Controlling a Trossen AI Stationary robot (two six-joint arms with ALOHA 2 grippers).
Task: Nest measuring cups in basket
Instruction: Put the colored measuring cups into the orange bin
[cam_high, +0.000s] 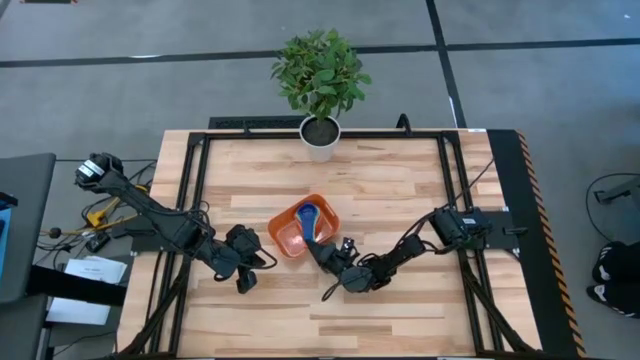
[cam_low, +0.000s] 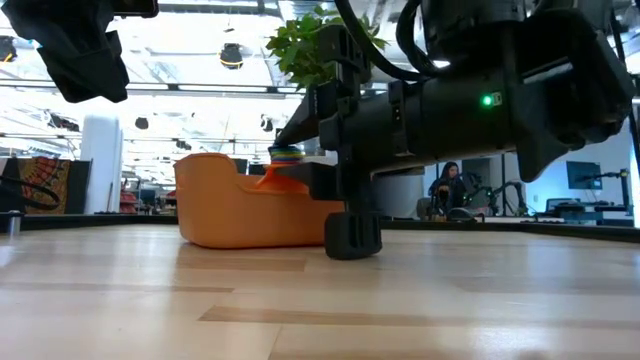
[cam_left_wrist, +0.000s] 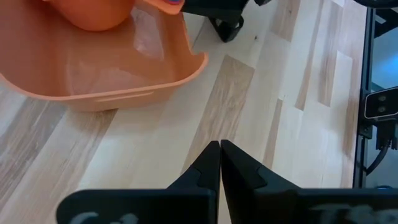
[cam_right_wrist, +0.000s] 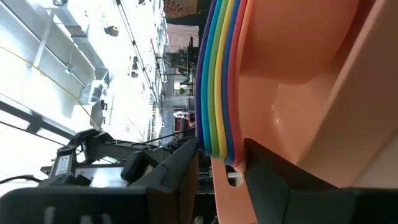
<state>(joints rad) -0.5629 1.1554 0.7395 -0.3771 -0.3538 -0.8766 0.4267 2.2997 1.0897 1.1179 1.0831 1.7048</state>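
The measuring cups (cam_high: 310, 214) are nested in one stack, the blue one on top, with their bowls inside the orange basket (cam_high: 285, 236). In the low view their rainbow rims (cam_low: 287, 154) show above the basket wall (cam_low: 230, 215). My right gripper (cam_high: 325, 250) is at the basket's near-right edge, shut on the stack's handles. The gripper's body hangs low outside the basket. My left gripper (cam_high: 245, 280) hangs shut over bare wood to the near left of the basket (cam_left_wrist: 124, 81), touching nothing. My right gripper (cam_right_wrist: 222, 171) pinches the stacked handles at their free end (cam_right_wrist: 221, 152) between its two fingers, several layers together. It comes in level from the table's near-right side, with the fingers one above the other. The cup bowls (cam_right_wrist: 217, 74) stay inside the basket (cam_right_wrist: 348, 112).
A white pot with a green plant (cam_high: 320, 138) stands at the table's far edge. Black frame rails (cam_high: 200, 180) run along the table's sides. Bare wood lies in front of the basket and both grippers. People and equipment show in the room beyond.
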